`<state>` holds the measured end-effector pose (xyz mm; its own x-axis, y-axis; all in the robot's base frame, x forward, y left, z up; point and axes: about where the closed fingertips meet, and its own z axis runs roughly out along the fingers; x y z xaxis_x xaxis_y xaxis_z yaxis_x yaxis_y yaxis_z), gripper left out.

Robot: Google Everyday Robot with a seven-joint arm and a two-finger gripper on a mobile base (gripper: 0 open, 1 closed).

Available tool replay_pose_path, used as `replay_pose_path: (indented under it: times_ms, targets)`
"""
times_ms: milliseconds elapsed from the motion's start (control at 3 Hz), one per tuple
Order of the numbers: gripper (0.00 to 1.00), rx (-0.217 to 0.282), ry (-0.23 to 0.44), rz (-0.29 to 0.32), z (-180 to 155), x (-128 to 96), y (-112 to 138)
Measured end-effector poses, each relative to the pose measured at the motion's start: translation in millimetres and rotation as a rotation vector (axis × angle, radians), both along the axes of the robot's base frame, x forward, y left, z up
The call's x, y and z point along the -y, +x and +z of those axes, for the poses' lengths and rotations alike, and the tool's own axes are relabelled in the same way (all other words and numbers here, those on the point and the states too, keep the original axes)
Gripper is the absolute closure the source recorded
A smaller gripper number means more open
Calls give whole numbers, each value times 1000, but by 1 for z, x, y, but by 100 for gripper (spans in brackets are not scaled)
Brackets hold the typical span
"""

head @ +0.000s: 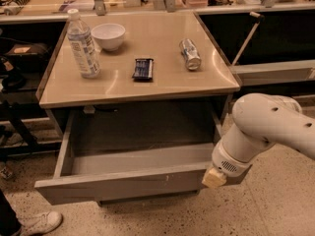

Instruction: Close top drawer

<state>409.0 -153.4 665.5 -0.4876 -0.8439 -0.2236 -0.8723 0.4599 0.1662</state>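
The wide grey top drawer [123,187] stands pulled far out. Its inside is reachable from above only ahead of the beige tabletop [162,85] overhang. The gripper [215,177] sits at the front panel's right end, and its bulky white arm [266,122] fills the room beside it. A white shoe [42,222] stands on the speckled floor [197,220] near the left corner.
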Motion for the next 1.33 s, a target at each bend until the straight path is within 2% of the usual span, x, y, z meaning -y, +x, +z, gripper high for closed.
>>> replay_pose_path:
  times_ms: [333, 1333]
  targets:
    - [83, 0, 0, 0, 0, 0, 0]
    - [13, 0, 0, 0, 0, 0, 0]
